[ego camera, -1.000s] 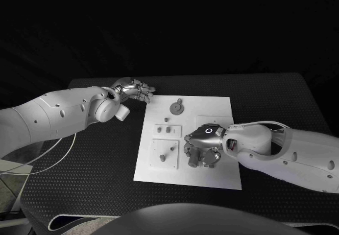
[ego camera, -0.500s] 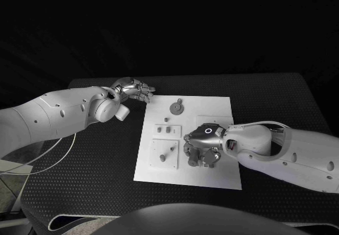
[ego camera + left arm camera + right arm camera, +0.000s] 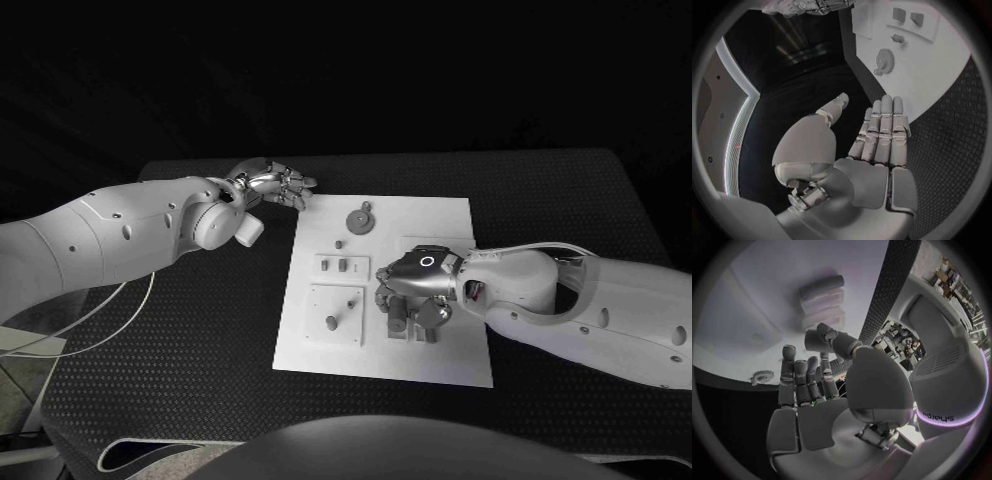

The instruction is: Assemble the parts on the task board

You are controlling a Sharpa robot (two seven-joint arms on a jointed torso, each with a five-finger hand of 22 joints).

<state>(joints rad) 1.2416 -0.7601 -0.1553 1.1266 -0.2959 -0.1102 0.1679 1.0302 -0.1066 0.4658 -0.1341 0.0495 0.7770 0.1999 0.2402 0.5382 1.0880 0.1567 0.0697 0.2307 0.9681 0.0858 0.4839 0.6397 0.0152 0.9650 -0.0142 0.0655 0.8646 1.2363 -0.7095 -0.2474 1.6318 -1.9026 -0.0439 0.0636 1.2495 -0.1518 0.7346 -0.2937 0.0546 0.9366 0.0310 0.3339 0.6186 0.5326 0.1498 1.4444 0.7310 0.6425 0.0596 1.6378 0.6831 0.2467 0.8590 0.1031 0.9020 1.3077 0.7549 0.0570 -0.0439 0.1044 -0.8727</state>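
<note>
- White task board (image 3: 433,215) lies mid-table; right robot hand (image 3: 413,305) hovers over its parts, gripping a grey cylinder; gear (image 3: 361,218) seems seated; most assembly looks undone.
- Left robot hand (image 3: 873,137) rests open, empty, beside the board.
- Right wrist: fingers (image 3: 795,375) loosely spread, grey cylinder held between thumb and fingers.

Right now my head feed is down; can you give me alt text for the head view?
The right robot hand hangs fingers-down over the near right part of the white task board. The left robot hand rests off the board's far left corner, holding nothing. A gear-shaped part lies near the board's far edge.
</note>
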